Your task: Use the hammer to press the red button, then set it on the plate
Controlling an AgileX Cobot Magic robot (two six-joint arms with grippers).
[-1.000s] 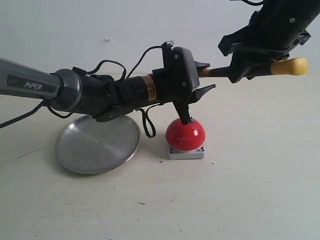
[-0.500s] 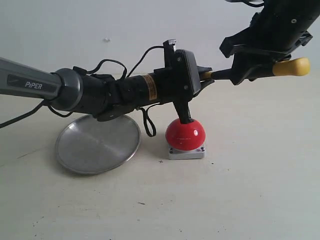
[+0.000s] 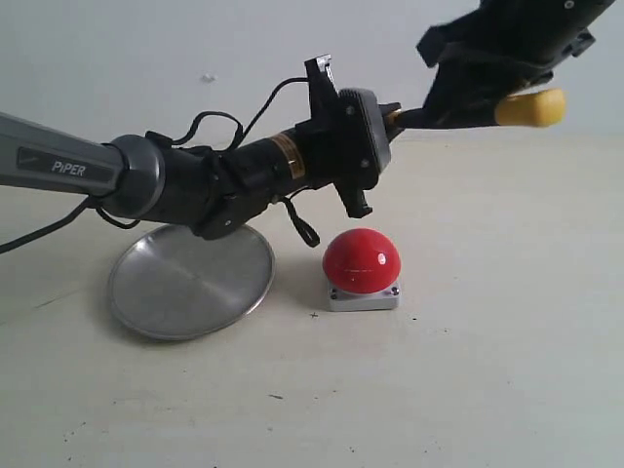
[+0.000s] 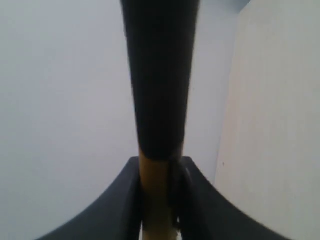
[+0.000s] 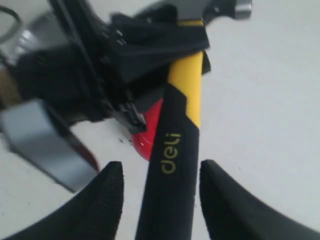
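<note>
Left end effector (image 3: 392, 115) was pressed together on the hammer (image 5: 172, 160), pinching the yellow stretch of the handle just behind the head. We saw the right end effector (image 5: 161, 170) spread, its fingers standing either side of the black grip near the yellow tip without clamping it. The hammer lay roughly level in the air, and its dark head hung above the red button (image 3: 362, 257), clearly apart from the dome. The plate (image 3: 190, 283) sat bare on the desk (image 3: 487, 370) beside the button, under the left arm.

We judged the step in hand to be the passing of the hammer to the left arm alone. We could not tell from this whether the press was done. If it was, the next move called for the right fingers to draw off the grip without snagging it. The left arm would then swing the hammer over the plate and lower it flat before letting go. If it was not, the head needed to go straight down onto the dome first.
</note>
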